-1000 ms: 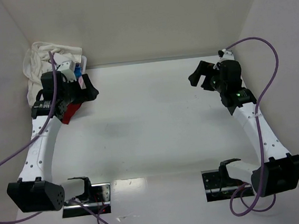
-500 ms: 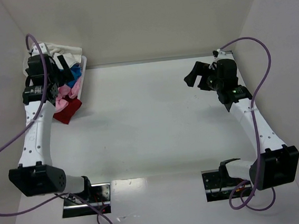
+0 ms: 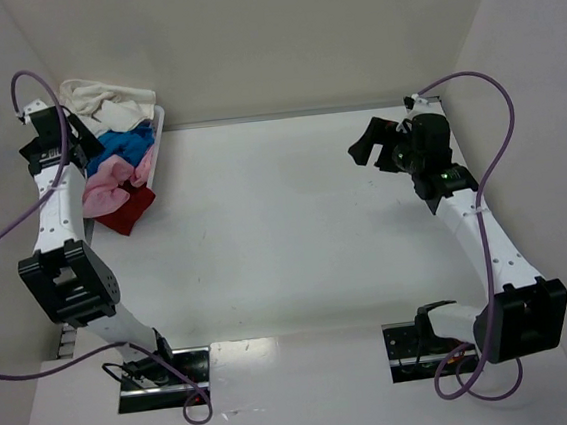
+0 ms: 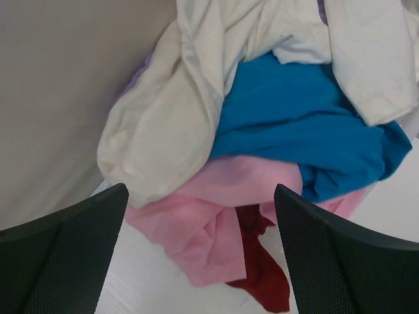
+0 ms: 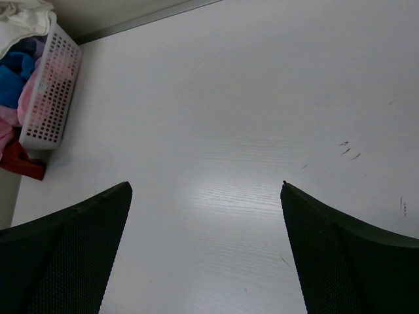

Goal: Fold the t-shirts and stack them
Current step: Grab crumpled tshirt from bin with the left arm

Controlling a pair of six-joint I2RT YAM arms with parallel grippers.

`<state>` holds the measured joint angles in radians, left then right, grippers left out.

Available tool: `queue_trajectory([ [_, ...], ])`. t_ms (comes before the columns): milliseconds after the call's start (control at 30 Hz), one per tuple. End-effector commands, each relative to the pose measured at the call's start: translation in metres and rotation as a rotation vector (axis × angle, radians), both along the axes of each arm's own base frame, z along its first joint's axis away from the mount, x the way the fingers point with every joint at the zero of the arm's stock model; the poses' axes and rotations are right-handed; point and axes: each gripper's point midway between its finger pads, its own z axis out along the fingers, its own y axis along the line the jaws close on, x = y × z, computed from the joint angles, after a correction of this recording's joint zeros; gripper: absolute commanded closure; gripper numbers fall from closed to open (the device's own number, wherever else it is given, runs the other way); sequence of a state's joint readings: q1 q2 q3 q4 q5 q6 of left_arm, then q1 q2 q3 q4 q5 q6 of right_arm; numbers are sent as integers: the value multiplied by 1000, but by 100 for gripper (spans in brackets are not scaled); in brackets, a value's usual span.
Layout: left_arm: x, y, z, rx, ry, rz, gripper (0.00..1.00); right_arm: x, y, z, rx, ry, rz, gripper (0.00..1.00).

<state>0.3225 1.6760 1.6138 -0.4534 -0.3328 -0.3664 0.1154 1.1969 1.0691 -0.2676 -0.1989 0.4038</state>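
The t-shirts lie heaped in the back left corner: a cream-white one (image 3: 102, 97) on top, then a bright blue one (image 3: 124, 145), a pale pink one (image 3: 110, 187) and a red one (image 3: 128, 213) spilling onto the table. My left gripper (image 3: 78, 144) hangs open by the left wall, above the pile's left side. In the left wrist view its open jaws (image 4: 201, 190) frame the pink shirt (image 4: 209, 229), with cream (image 4: 170, 118), blue (image 4: 294, 124) and red (image 4: 265, 278) around it. My right gripper (image 3: 370, 138) is open over bare table at the back right, holding nothing (image 5: 205, 185).
A white plastic basket (image 3: 158, 134) lies under the pile, its perforated side (image 5: 52, 91) facing the table's middle. White walls close the table at the left, back and right. Both arm bases sit at the near edge.
My left arm has swung back and left off the pile to the wall, uncovering the blue, pink and red shirts. The right arm shifted slightly, then stayed. Both grippers remain open.
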Motion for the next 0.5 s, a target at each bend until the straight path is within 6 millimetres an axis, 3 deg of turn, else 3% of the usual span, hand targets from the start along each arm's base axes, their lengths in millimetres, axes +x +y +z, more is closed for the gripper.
queue_trajectory([
  [0, 24, 12, 18, 20, -98, 28, 0, -2, 2, 19, 15, -77, 1, 0],
  [33, 28, 15, 19, 27, -107, 35, 0, -3, 2, 26, 25, -95, -2, 0],
  [167, 36, 25, -10, 26, -60, 76, 2, -5, 1, 36, 34, -127, -15, 0],
  [300, 43, 33, -26, 25, -52, 115, 4, -9, -2, 44, 26, -151, -21, 0],
  [467, 47, 44, -32, 32, -88, 197, 10, -9, -6, 42, 18, -151, -45, 0],
])
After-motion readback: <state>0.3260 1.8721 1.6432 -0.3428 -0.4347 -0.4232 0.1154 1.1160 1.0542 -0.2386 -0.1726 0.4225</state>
